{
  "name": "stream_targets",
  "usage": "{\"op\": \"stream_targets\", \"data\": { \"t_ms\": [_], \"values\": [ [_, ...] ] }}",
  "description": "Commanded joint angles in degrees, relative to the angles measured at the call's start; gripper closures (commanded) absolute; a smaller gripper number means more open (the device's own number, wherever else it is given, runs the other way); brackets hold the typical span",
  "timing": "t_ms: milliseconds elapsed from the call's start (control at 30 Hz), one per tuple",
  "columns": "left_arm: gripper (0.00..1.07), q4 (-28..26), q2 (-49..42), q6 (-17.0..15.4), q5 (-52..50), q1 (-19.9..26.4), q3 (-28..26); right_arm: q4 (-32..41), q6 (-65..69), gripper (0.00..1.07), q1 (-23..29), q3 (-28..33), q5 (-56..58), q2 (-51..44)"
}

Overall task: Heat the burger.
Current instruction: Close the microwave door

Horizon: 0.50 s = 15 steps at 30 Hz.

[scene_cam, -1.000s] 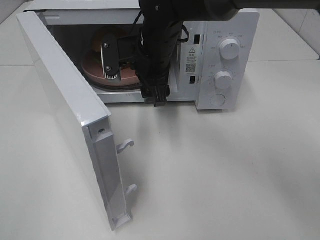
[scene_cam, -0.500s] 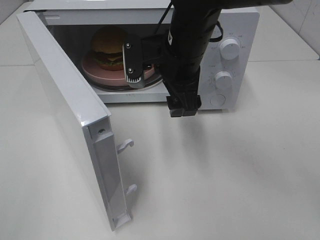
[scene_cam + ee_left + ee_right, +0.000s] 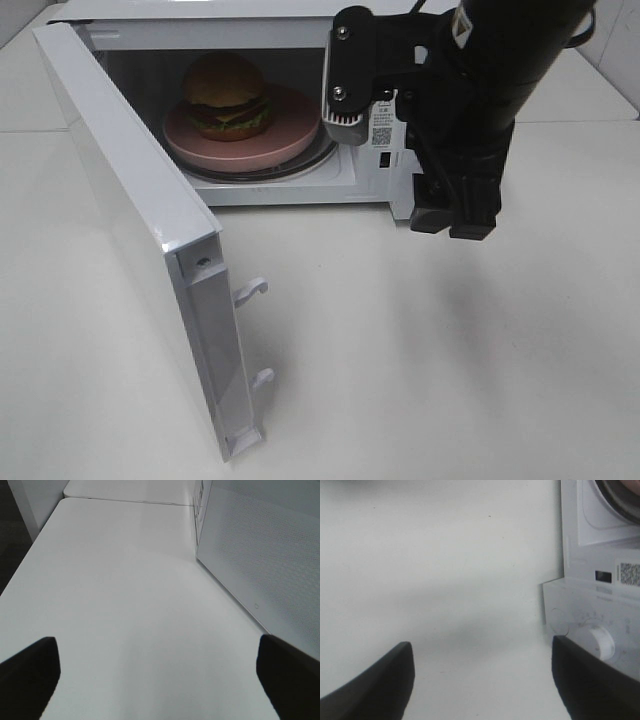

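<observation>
Exterior high view: the microwave [image 3: 400,200] stands on the table [image 3: 450,380] with its door [image 3: 130,200] swung wide open on the left of this view, so the whole cavity is exposed. The burger [image 3: 225,92] sits upright inside the cavity on the pink plate [image 3: 295,135], toward the plate's rear left. The plate in turn rests on the glass turntable [image 3: 328,158]. The plate probably serves as a carrier, so that the soft bun need not be squeezed.

Right wrist view: the right gripper [image 3: 482,680] hangs outside the cavity, above bare table and in front of the control panel, near a white dial [image 3: 599,642]. Its jaws are spread apart and nothing lies between them or touches them. From this layout, loading appears to be finished. The door is not yet closed and no dial is being gripped.

Left wrist view: the left gripper [image 3: 157,675] is spread to its widest and empty, low over the table. It is beside a white dotted panel [image 3: 265,550], which is probably the door's outer face. That station would suit pushing the door shut.

The latch hooks [image 3: 250,290] on the door's free edge must meet the front of the microwave squarely. The right arm, which in the exterior high view overlaps the right edge of the opening, may need more clearance from the door's path.
</observation>
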Motion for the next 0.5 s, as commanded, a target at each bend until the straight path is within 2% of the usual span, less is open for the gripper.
{"op": "stream_targets", "data": {
  "t_ms": [33,167,500],
  "values": [
    [0.07,-0.40,-0.17,-0.06,-0.29,0.06,-0.06,0.63,4.87,0.33,-1.15,2.23,0.52,-2.64],
    [0.07,-0.40,-0.17,-0.06,-0.29,0.06,-0.06,0.52,14.84,0.33,-4.07,7.10,0.74,-6.36],
    [0.07,-0.40,-0.17,-0.06,-0.29,0.06,-0.06,1.83,27.16,0.33,-11.40,12.26,1.60,-10.77]
  ]
}}
